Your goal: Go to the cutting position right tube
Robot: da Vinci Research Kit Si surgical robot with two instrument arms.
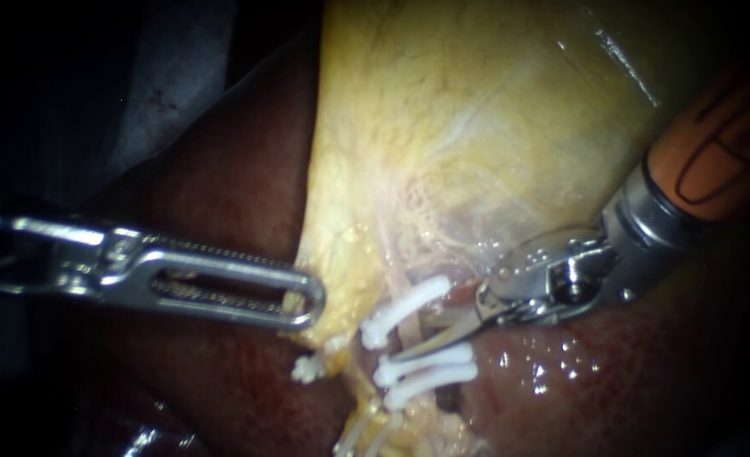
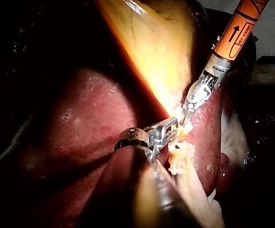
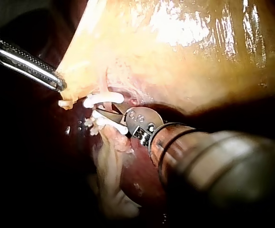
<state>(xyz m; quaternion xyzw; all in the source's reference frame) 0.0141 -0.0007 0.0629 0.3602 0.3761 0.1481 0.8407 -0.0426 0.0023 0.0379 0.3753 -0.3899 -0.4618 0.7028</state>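
Endoscope view: right instrument's hand [image 1: 406, 349] slightly apart between clips [image 1: 405, 311]; left instrument's hand [image 1: 310, 302] clamps gallbladder [image 1: 443, 127].

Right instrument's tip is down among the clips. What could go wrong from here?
1. The right instrument lies between the white clips; any drift could nick or dislodge one.
2. The left instrument grips the gallbladder edge; a slip would shift the target.
3. The liver sits just beside the tip and could be scored.
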